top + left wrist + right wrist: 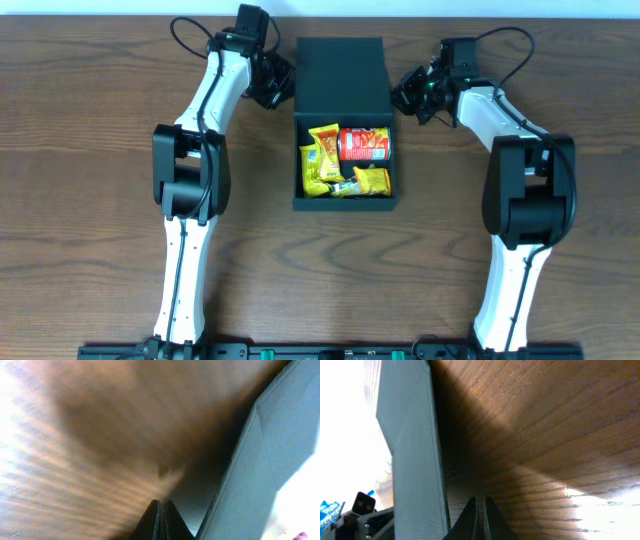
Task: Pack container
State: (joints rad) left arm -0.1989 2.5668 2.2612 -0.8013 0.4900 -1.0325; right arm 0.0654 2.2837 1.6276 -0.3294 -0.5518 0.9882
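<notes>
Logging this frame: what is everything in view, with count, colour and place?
container: one, dark teal-black, table centre, lid open toward the far edge
yellow packets: at least three, yellow, inside the container
red snack: one, red and white, inside the container, far right part
table: one, brown wood, under everything
arms: two, white and black, either side of the container
left gripper: one, black, shut, empty, left of the lid
right gripper: one, black, shut, empty, right of the lid
</notes>
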